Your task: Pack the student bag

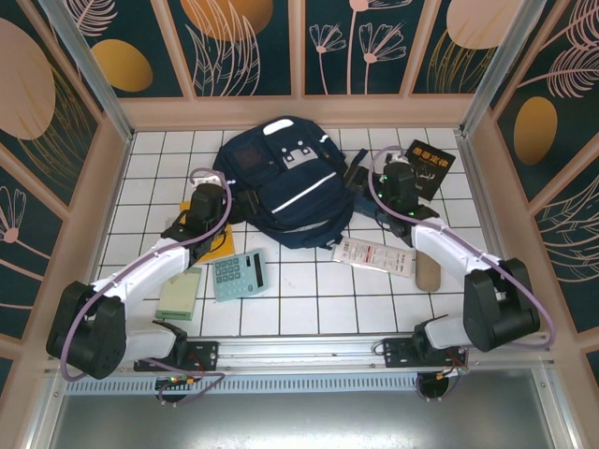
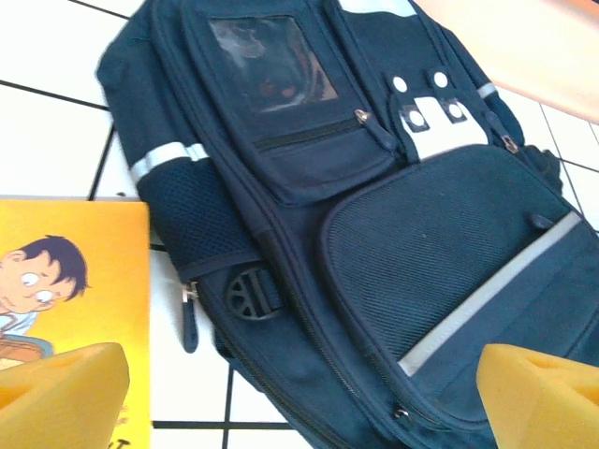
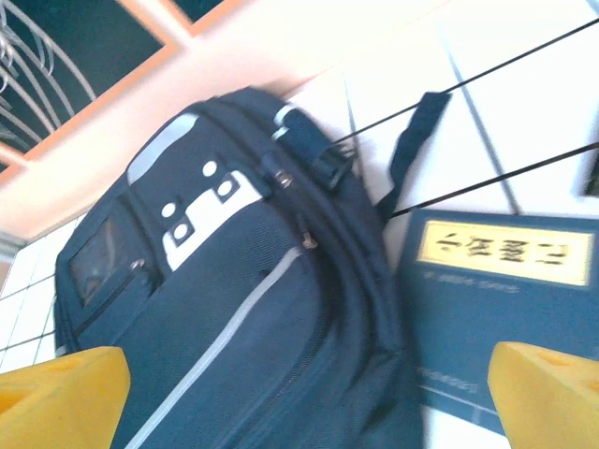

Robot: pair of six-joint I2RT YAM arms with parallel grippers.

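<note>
flanking student bag (image 1: 285, 182), left claw (image 2: 299, 398), right claw (image 3: 304, 393)

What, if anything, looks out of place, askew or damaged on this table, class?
Nothing looks spilled or damaged. The student bag lies flat, skewed to the tile grid, its front pockets apparently zipped, while the calculator, yellow book and blue booklet lie loose around it at odd angles.

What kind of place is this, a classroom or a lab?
Likely a staged robot test cell, not a classroom: a white tiled table walled in by leaf-patterned panels, left arm and right arm bolted to a rail, and the student bag with a calculator nearby.
</note>
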